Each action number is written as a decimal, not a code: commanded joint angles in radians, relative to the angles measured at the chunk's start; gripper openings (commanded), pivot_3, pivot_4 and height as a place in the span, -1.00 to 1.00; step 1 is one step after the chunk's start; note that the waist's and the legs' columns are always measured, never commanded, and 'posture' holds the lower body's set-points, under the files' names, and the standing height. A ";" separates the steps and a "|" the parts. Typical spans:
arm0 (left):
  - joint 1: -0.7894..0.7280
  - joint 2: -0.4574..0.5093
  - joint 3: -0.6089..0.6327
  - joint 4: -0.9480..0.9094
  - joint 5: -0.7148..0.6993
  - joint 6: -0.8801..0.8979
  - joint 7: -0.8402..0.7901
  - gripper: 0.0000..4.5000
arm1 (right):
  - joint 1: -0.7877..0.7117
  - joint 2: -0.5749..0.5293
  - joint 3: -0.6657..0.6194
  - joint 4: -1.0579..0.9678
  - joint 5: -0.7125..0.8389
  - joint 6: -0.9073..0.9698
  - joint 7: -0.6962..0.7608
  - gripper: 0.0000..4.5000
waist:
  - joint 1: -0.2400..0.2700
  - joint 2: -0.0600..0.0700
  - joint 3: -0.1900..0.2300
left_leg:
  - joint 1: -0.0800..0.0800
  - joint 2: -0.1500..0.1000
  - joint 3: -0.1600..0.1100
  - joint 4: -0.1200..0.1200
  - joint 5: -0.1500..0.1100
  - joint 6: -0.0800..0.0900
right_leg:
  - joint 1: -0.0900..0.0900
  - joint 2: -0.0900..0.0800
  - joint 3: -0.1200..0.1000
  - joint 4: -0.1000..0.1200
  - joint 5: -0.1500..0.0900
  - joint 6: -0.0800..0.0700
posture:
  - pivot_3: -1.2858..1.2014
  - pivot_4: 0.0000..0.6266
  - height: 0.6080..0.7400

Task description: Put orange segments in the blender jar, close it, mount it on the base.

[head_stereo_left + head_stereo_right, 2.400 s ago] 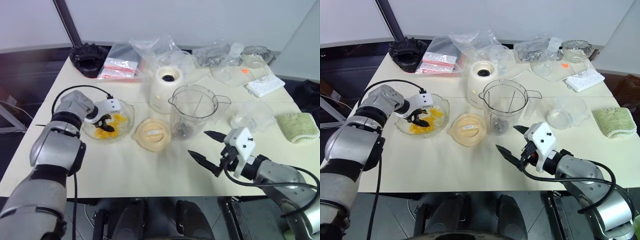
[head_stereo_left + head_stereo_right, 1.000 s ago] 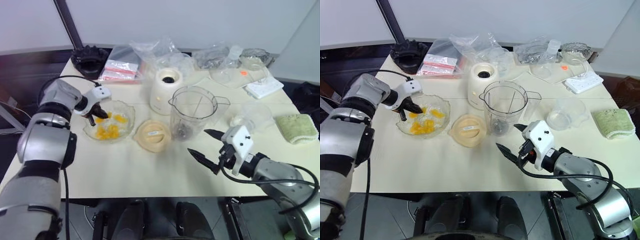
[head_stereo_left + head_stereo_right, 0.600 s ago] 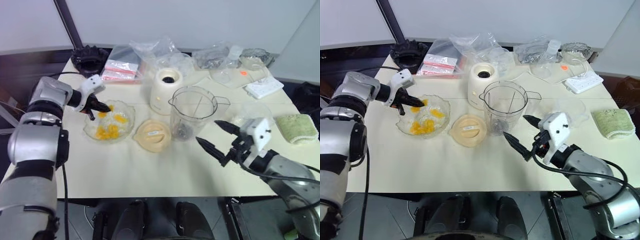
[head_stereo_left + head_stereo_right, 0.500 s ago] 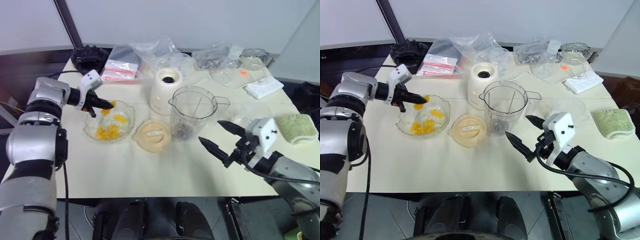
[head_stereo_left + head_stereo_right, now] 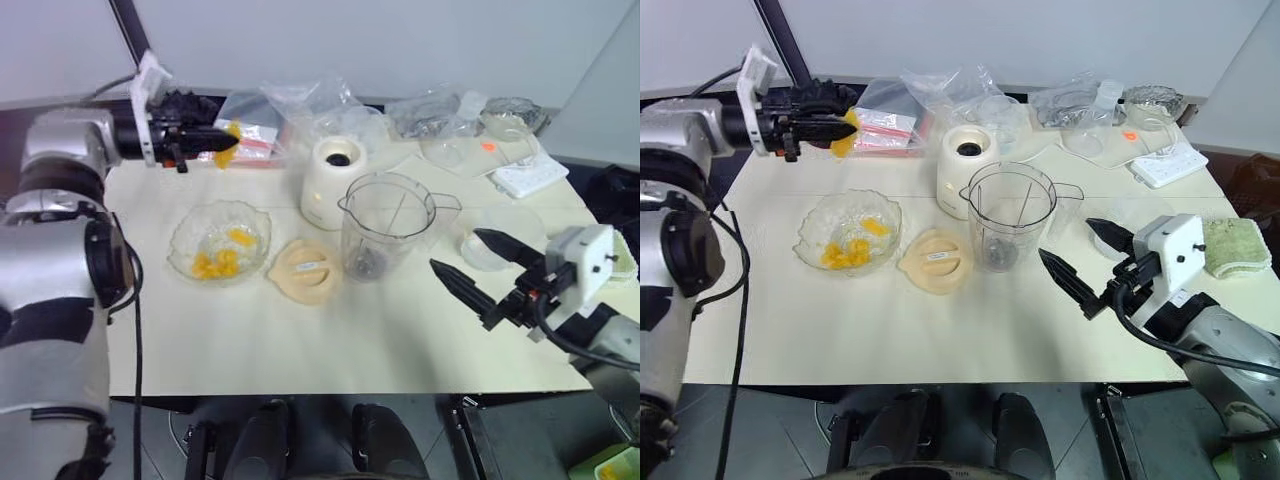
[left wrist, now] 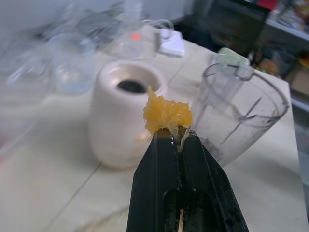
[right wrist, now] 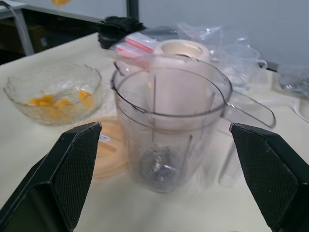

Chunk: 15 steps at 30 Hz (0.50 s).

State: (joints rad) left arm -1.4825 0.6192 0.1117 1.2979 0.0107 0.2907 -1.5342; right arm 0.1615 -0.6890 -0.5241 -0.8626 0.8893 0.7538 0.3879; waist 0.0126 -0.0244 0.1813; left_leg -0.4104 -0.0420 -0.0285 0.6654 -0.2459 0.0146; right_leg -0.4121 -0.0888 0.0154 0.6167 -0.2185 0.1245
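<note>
Orange pulp sits pinched at the tip of our left pincer [image 5: 222,141], which is closed tight on one of the orange segments [image 6: 166,114] and held high over the far left corner of the table [image 5: 250,340], well apart from the blender jar [image 5: 388,228]. The other segments [image 5: 220,258] lie in the glass bowl [image 5: 190,232] below and nearer to us. We judge we are in the first step, filling the jar: one piece is lifted clear of the bowl but not yet over the jar. The next move calls for carrying it to the right, past the base [image 5: 330,178], until the tip hangs above the jar's open mouth, then letting go so the piece drops onto the blade. The pulp looks soft and wet, so it may cling to the fingers.

Our right pincer [image 5: 1086,262] hovers just right of the jar with its fingers spread wide and empty, facing the jar's handle side. The round peach lid [image 5: 306,268] lies flat beside the jar, between it and the bowl, so closing and mounting are not yet done; the jar stands on the table just in front of the base.

The table is pale cream and smooth. Along its far edge lie clear plastic bags [image 5: 310,100] and a white power strip [image 5: 530,175]; a green cloth [image 5: 1233,244] rests at the right. Behind is a plain light wall.
</note>
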 commanded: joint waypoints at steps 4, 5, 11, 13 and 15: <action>-0.133 -0.182 -0.006 -0.043 -0.041 -0.066 -0.045 -0.99 | 0.012 -0.003 -0.032 -0.025 -0.015 -0.042 -0.028 1.00 | 0.006 -0.001 0.000 | -0.001 0.000 0.000 0.000 0.000 0.000 | 0.001 0.000 0.000 -0.001 0.000 0.000 | 0.03 -0.52 1.00; -0.135 -0.211 -0.006 -0.041 -0.042 -0.085 -0.031 -0.99 | 0.021 -0.004 -0.030 -0.031 -0.021 -0.043 -0.031 1.00 | 0.003 -0.001 0.000 | -0.001 0.000 0.000 0.000 0.000 0.000 | 0.001 0.000 0.000 -0.002 0.000 0.000 | 0.03 -0.52 1.00; -0.119 -0.359 -0.012 -0.020 -0.037 -0.150 0.045 -0.99 | 0.092 0.014 -0.019 -0.069 -0.046 -0.064 -0.058 1.00 | -0.005 0.000 0.000 | -0.001 0.000 0.002 0.000 -0.001 0.001 | -0.001 0.000 0.001 -0.001 0.000 0.000 | 0.03 -0.52 1.00; -0.104 -0.397 -0.031 -0.018 -0.018 -0.187 0.074 -0.99 | 0.100 0.023 -0.013 -0.082 -0.051 -0.070 -0.076 1.00 | -0.005 0.000 0.000 | 0.000 0.000 0.002 0.000 -0.001 0.002 | -0.001 0.000 0.002 -0.001 0.000 0.000 | 0.03 -0.52 1.00; -0.095 -0.419 -0.044 -0.016 -0.010 -0.205 0.077 -0.99 | 0.104 0.029 -0.011 -0.091 -0.050 -0.074 -0.091 1.00 | -0.002 0.000 0.000 | 0.000 0.000 0.002 0.000 -0.001 0.002 | -0.001 0.000 0.002 -0.001 0.000 0.000 | 0.03 -0.52 1.00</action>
State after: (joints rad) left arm -1.5663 0.2017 0.0738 1.2944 -0.0073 0.1164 -1.4645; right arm 0.2676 -0.6656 -0.5219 -0.9156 0.8430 0.7078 0.3127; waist 0.0110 -0.0243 0.1816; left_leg -0.4108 -0.0416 -0.0266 0.6653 -0.2469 0.0163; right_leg -0.4132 -0.0885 0.0170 0.6160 -0.2185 0.1247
